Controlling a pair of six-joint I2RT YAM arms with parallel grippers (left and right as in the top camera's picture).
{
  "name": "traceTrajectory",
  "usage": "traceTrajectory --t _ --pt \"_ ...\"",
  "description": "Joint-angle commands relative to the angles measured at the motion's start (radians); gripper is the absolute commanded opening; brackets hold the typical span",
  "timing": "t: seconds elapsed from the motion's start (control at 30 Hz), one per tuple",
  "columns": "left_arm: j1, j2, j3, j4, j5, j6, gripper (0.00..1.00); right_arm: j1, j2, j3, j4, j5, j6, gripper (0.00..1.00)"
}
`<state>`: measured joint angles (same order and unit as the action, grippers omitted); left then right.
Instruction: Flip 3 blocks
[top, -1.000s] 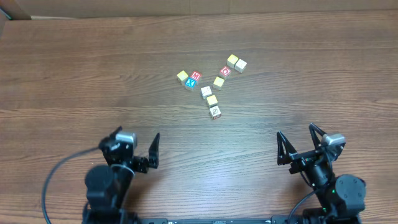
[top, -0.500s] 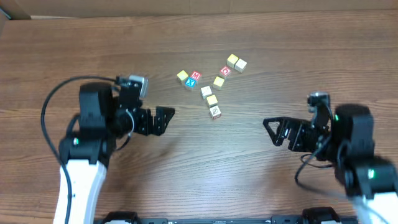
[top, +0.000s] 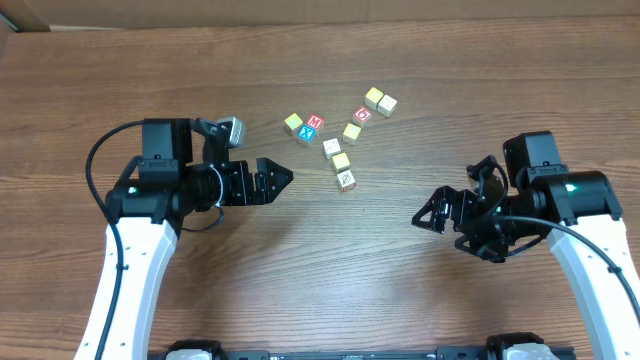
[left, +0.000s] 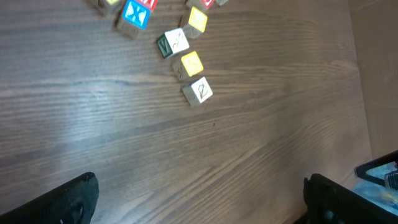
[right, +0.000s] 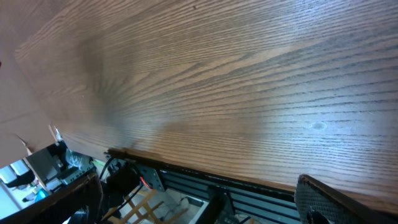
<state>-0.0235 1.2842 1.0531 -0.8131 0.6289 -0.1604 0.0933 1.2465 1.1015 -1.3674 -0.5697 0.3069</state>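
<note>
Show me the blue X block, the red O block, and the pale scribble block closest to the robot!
blue X block (top: 306, 134): overhead view, on its top face.
red O block (top: 362, 114): overhead view, on its top face.
pale scribble block (top: 346, 180): overhead view, on its top face.

A red "M" cube (top: 314, 122) sits on the wooden table (top: 120, 90). Three pale blocks (top: 341, 161) run from it in a short line, slanting right and toward the robot. The cream block (top: 332, 147) is nearest the cube, then the yellowish block. The marked block (top: 347, 180), with a reddish diagonal, is last. The left gripper (top: 278, 180), jaws spread, is left of the cube and nearer the robot. The right gripper (top: 450, 195), also wide apart, is well to the cube's right.
</note>
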Motion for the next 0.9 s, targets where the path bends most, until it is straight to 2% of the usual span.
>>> traceTrajectory --t 0.0,0.1,0.17,0.23,0.4,0.53,0.67,0.87 --pt "0.009 0.020 0.023 -0.035 0.027 -0.024 1.00 0.005 0.002 0.025 0.000 -0.014 -0.026 1.00" --pt "0.008 0.029 0.023 -0.066 0.026 -0.014 1.00 0.005 0.002 0.025 -0.002 -0.007 -0.026 1.00" --pt "0.002 0.038 0.023 -0.078 0.014 -0.018 0.76 0.005 0.002 0.025 -0.020 0.003 -0.026 1.00" --pt "-0.017 0.047 0.023 -0.103 -0.014 -0.078 0.63 0.005 0.002 0.025 -0.019 0.005 -0.027 1.00" --pt "-0.137 0.088 0.023 -0.148 -0.250 -0.270 0.66 0.005 0.001 0.025 -0.020 0.027 -0.027 1.00" --pt "-0.278 0.150 0.040 -0.143 -0.361 -0.379 0.65 0.005 0.001 0.026 -0.023 0.061 -0.026 1.00" --pt "-0.371 0.264 0.137 -0.156 -0.402 -0.425 0.64 0.005 -0.001 0.026 -0.030 0.084 -0.026 1.00" --pt "-0.402 0.496 0.401 -0.274 -0.438 -0.470 0.59 0.005 -0.042 0.029 -0.043 0.121 -0.021 1.00"
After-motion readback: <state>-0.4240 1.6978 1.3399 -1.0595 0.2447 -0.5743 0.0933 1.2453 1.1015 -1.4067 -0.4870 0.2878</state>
